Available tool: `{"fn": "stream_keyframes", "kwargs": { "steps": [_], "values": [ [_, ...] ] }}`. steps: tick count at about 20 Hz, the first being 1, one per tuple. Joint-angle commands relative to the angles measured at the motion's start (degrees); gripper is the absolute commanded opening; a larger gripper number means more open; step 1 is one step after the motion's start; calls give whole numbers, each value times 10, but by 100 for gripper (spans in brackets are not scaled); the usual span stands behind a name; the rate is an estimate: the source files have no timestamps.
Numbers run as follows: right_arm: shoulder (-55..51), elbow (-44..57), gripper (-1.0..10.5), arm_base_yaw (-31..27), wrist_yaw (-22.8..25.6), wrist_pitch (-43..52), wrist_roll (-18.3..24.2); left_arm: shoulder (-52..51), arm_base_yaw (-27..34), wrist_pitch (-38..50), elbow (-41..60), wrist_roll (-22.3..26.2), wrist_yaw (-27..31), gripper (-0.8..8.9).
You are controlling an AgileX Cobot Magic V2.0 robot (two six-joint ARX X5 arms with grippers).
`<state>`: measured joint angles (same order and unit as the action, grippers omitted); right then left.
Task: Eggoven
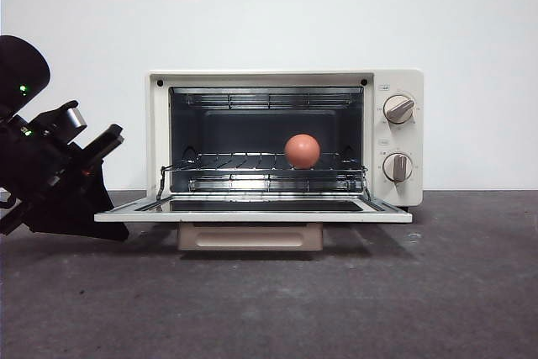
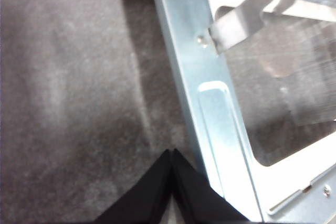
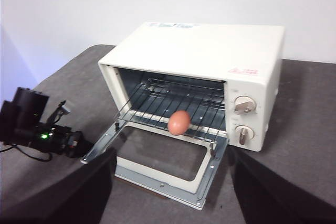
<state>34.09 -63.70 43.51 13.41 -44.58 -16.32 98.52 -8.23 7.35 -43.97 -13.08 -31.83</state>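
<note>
**Egg on the rack, door down, left arm at the door's corner**

The egg [image 1: 302,150] is seen resting on the wire rack [image 1: 252,161] inside the toaster oven [image 1: 395,81], right of the rack's middle and toward its near edge. The oven door [image 1: 252,210] is lowered flat, its inner metal frame facing up. The two knobs [image 1: 398,109] sit one above the other on the right panel, well apart from the egg.

The left gripper [image 2: 172,153] is found low at the left end of the open door, just beside the frame's outer corner; its jaws are pressed together with nothing between them. The right gripper [image 3: 168,219] is held back and high on the near side of the oven, looking down on it, its jaws spread wide and empty.

By the look of things the egg is already placed, and closing the door is judged to be what remains. The egg would be expected to be light, smooth and brittle, and liable to roll along the rack wires if the oven is jolted. If it had to be taken up, a gentle hold across its middle would be advised. The door is stiff metal and glass on hinges; it would best be lifted from under its free near edge and shut softly, so that the rack is not shaken.
</note>
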Motion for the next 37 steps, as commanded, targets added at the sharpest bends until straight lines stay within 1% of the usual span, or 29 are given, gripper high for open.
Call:
{"fn": "stream_keyframes", "kwargs": {
  "steps": [1,4,6,9,11,15,16,17,21,23,27,30,32,35,37],
  "values": [
    [2,-8,342,6,4,4,2,9,-2,16,-5,-3,-44,6],
    [2,-8,342,6,4,3,2,9,3,25,-5,-15,-67,6],
    [2,-8,342,6,4,3,2,9,14,61,-5,-48,-99,6],
    [2,-8,342,6,4,3,2,9,30,142,-5,-120,-125,6],
    [2,-8,342,6,4,2,2,9,35,200,-6,-158,-130,6],
    [3,-8,342,6,4,-8,0,9,44,319,-9,-216,-125,6],
    [3,-8,342,6,4,-12,-2,9,46,337,-13,-226,-118,6],
    [3,-8,342,6,4,-16,-4,9,48,344,-18,-226,-114,7],
    [3,-8,341,6,4,-39,-13,5,52,343,-32,-237,-115,7],
    [3,-8,341,6,4,-42,-13,-7,50,324,-32,-236,-122,7],
    [3,-8,341,6,3,-44,-13,-43,38,268,-32,-216,-128,7],
    [8,-8,341,6,1,-53,-12,-89,25,203,-32,-179,-124,7],
    [11,-8,334,6,1,-63,-12,-129,12,143,-32,-144,-101,7],
    [19,-8,333,6,1,-73,-8,-197,-11,46,-32,-87,-52,7],
    [24,-8,332,6,-1,-75,-5,-243,-28,-14,-32,-60,-18,7]
  ]
}}
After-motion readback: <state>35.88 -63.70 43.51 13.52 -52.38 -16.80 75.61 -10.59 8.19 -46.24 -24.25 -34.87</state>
